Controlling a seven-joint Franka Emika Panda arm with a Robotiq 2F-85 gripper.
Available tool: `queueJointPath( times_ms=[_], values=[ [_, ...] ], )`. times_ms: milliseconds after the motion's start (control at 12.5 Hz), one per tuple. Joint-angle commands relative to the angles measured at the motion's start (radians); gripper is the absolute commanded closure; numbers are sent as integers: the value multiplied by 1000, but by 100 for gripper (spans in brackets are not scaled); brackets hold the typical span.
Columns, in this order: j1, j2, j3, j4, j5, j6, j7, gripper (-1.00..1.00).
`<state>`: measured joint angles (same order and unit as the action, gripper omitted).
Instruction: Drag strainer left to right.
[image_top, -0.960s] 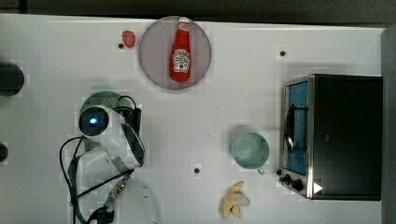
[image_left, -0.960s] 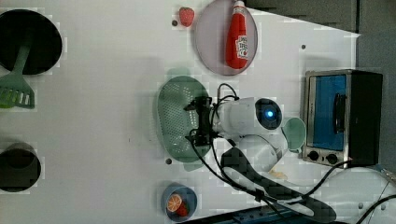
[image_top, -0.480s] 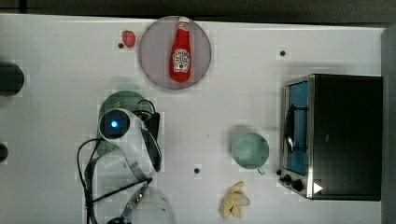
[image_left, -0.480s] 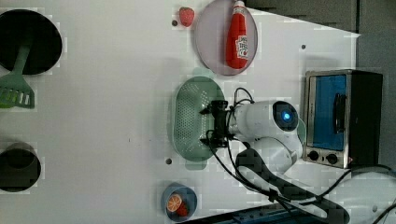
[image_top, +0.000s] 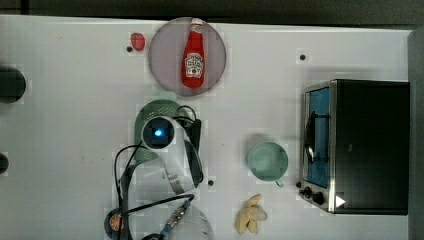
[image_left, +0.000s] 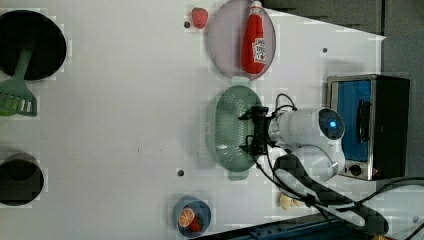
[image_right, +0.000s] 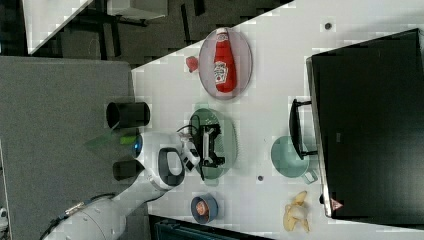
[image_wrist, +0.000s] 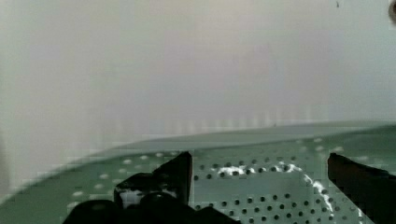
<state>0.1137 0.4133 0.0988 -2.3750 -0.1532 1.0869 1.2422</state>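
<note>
Wrist view shows the gripper spread wide inside the strainer, over its holes. Left view shows the strainer whole, just below the plate; bare table lies on the left view's left.

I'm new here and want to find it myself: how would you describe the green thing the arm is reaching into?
In the left view, start at the toaster oven on the left view's right, then follow the white arm to its open gripper. Under it lies the strainer, just below the round plate with the ketchup bottle. Its long oval shape and hole-dotted centre set it apart from the small round green cup.
</note>
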Motion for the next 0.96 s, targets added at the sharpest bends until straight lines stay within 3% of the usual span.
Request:
queueJointPath(
  times_ms=[80,400,960],
  values=[
    [-18,-30,-35,3,2,-20,-142,-100],
    [-30,-32,-121,-2,2,-8,-288,-100],
    [-34,-32,-229,-2,2,-7,-378,-100]
  ],
)
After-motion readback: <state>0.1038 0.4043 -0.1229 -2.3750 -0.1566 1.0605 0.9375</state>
